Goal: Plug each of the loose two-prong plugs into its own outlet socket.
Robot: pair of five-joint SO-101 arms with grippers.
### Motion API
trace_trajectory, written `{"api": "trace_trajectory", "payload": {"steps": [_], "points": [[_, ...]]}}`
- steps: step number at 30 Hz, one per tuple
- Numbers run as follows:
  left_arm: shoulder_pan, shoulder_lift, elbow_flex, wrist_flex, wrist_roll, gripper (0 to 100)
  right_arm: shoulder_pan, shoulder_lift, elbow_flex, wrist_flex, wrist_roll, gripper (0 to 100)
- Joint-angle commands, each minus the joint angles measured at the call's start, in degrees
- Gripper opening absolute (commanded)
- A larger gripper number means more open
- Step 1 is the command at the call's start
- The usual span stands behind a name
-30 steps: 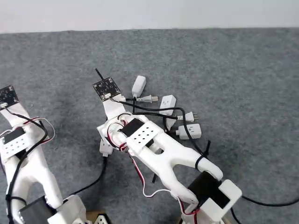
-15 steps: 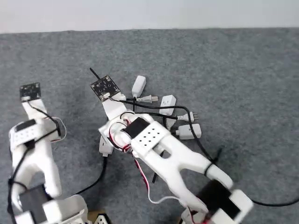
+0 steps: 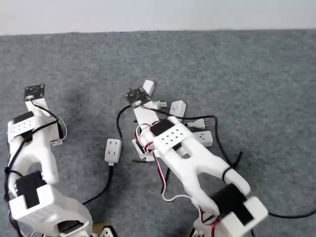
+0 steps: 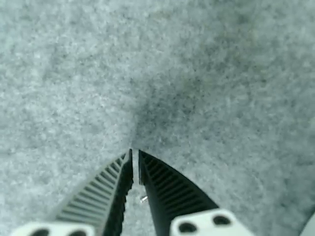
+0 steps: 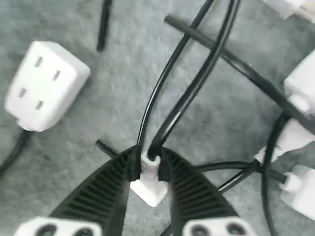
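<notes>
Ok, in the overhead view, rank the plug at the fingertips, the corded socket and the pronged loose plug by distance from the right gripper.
1. Plug at the fingertips, just under the right gripper itself.
2. Corded socket, close by on its left side.
3. Pronged loose plug, farther off on its right side.

Grey short-pile carpet (image 3: 256, 74) covers the work surface. A plain white wall (image 3: 158, 15) borders it at 12 o'clock. Lighting is even; shadows are soft.
</notes>
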Motion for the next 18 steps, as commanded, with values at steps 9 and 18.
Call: {"api": "trace_trajectory", "payload": {"steps": [9, 18], "points": [[-0.26, -0.88, -1.63, 0.53, -2.29, 1, 4.26, 6.29, -14.77, 6.20, 0.79, 7.4], [-0.26, -1.41, -1.36, 0.53, -2.55, 1, 4.26, 6.29, -12.31, 7.52, 0.79, 6.1]]}}
